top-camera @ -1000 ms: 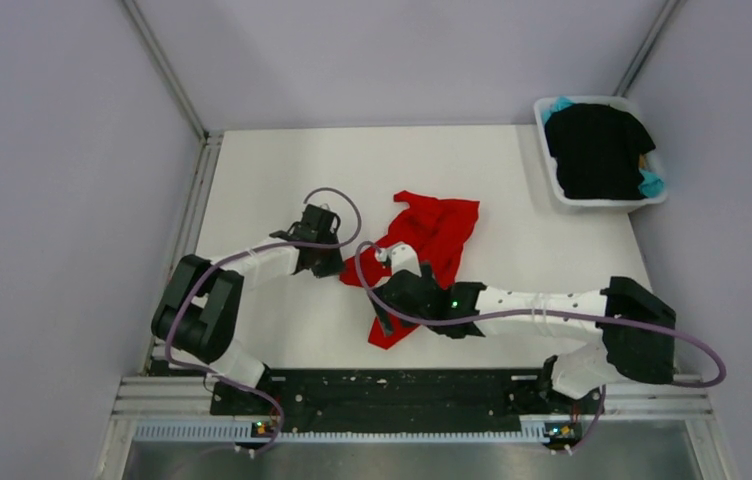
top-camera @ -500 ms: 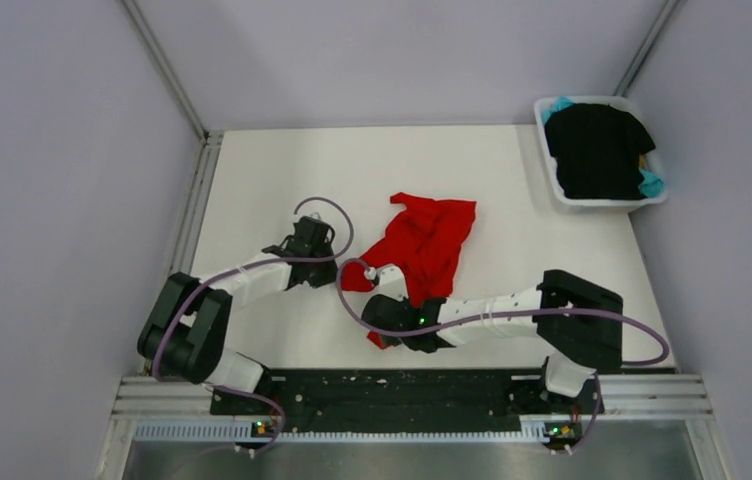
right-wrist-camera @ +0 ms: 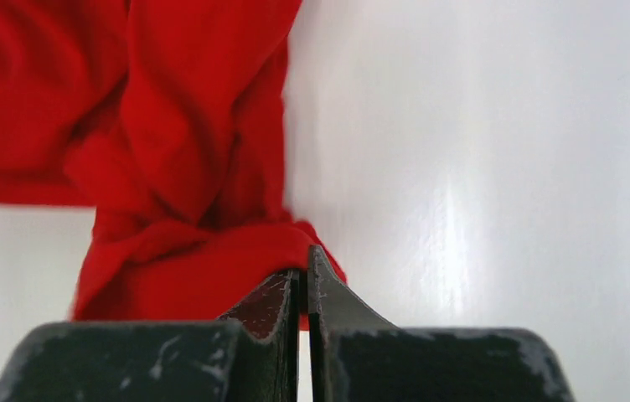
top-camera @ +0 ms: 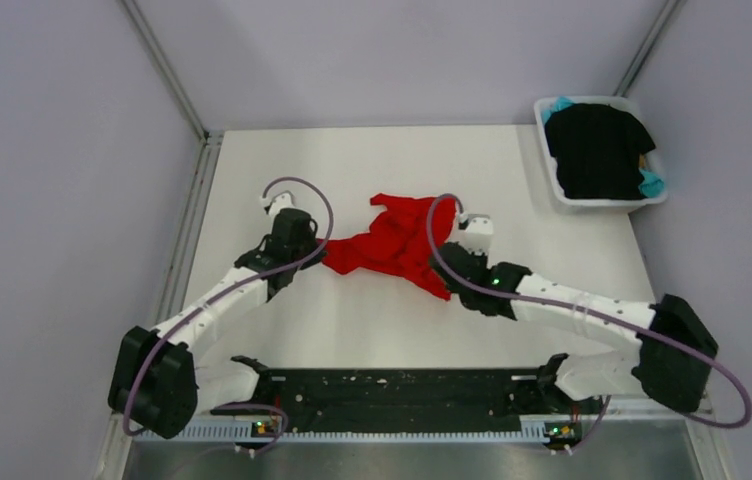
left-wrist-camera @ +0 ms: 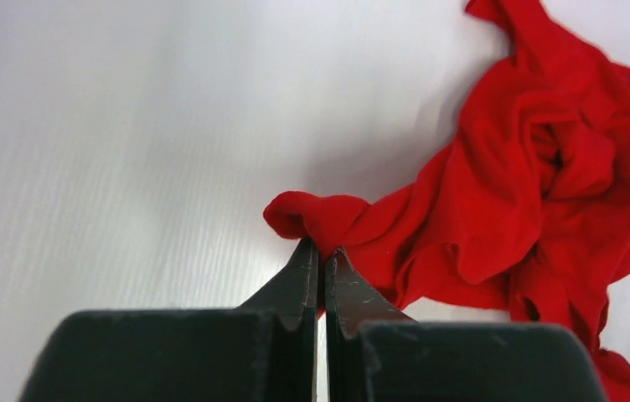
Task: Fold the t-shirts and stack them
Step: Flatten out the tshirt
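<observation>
A bright red t-shirt (top-camera: 392, 245) lies crumpled in the middle of the white table, pulled out sideways between the two arms. My left gripper (top-camera: 320, 257) is shut on its left end; the left wrist view shows a bunched red corner (left-wrist-camera: 312, 219) pinched at the gripper (left-wrist-camera: 321, 251). My right gripper (top-camera: 444, 280) is shut on the shirt's right edge, red cloth (right-wrist-camera: 203, 268) squeezed between the jaws at the gripper (right-wrist-camera: 303, 261). A black t-shirt (top-camera: 597, 148) and a teal one (top-camera: 652, 183) sit in the tub at the back right.
The white plastic tub (top-camera: 564, 196) stands at the table's back right corner. Grey walls close the table in on the left, back and right. A black rail (top-camera: 392, 390) with the arm bases runs along the near edge.
The right gripper closed on the red shirt and swung from its near end to its right side. The left arm stretched out farther back. The shirt is now pulled sideways between them.
</observation>
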Tool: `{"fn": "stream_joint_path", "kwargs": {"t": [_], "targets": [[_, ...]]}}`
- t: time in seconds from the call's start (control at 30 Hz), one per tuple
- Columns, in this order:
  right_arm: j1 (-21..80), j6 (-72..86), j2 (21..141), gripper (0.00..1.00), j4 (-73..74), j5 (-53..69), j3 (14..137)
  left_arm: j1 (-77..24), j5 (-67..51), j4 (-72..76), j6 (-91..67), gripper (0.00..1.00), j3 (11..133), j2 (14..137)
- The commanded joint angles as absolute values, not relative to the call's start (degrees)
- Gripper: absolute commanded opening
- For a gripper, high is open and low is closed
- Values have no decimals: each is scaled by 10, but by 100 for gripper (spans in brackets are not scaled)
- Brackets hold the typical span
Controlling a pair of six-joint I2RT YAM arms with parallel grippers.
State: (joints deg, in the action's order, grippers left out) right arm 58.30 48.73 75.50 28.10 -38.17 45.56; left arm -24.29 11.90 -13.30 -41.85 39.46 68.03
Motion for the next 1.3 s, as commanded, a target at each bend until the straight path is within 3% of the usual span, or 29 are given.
{"fn": "stream_joint_path", "kwargs": {"t": [0.0,0.17,0.43,0.83,1.03,1.27], "targets": [[495,394,638,0,254,-415,457,-222,190,-115,-405,0,465,681],[404,306,553,0,218,-386,509,-198,198,-177,-403,0,594,690],[401,182,495,0,205,-376,680,-195,232,-217,-371,0,710,580],[401,114,499,0,249,-169,930,-195,204,-224,-338,0,865,466],[401,57,551,0,246,-179,989,-195,203,-231,-313,0,922,496],[395,-60,658,0,164,-353,967,-195,308,-214,-292,0,910,607]]}}
